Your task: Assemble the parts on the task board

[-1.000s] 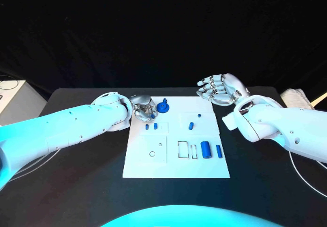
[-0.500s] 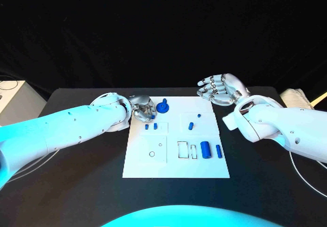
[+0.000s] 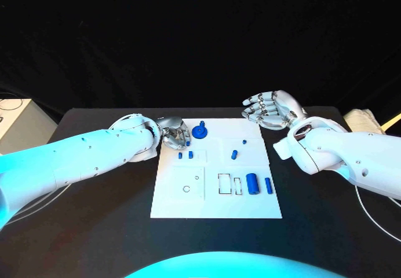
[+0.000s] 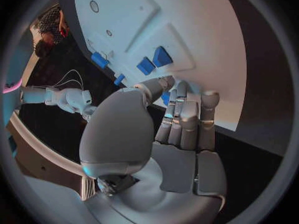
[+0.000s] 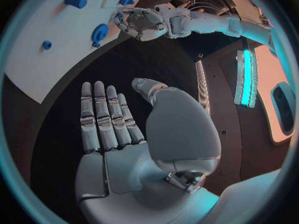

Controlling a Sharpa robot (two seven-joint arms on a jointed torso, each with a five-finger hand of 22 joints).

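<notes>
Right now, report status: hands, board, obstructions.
Left hand fingers down at task board far-left corner, grip unclear. Right hand open, off board. Round blue part beside left hand.

A black table [image 3: 100, 226] is seen, and behind its far edge the whole background is taken up by a dark curtain [image 3: 200, 52] hanging in soft folds. Beside the table's left end a pale cabinet [image 3: 18, 124] is placed, with a dark cable lying on its top. Past the table's right end a light, crumpled cloth [image 3: 364, 120] is seen, just beside a pale slanted strip. Bluish light is cast over the scene.
</notes>
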